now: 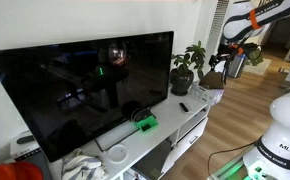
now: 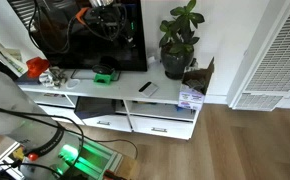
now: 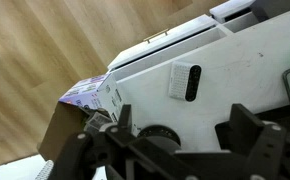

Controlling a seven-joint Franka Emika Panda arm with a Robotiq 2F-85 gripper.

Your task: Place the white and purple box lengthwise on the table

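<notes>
Approach step, gripper (image 1: 222,64) still high above and clear of white and purple box (image 2: 192,96) on counter (image 2: 165,95) right end, fully open; next: grasp firmly, lay lengthwise.

TV corner with a plant, small clutter and a wood floor.

A large dark flat-screen TV (image 1: 85,90) (image 2: 85,35) fills much of both exterior views, with a leafy potted plant (image 1: 185,68) (image 2: 178,35) in a dark pot just beside one end. A bright green box (image 1: 146,123) (image 2: 106,75) lies close under the screen's lower edge, and a small black remote (image 1: 183,106) (image 2: 146,88) lies between it and the plant. A crumpled pale cloth (image 1: 82,163) (image 2: 57,75) sits by the TV's other end, next to something orange-red (image 2: 37,67). Wood-plank floor (image 2: 245,140) runs below, and a white louvred door (image 2: 270,50) stands to one side.
</notes>
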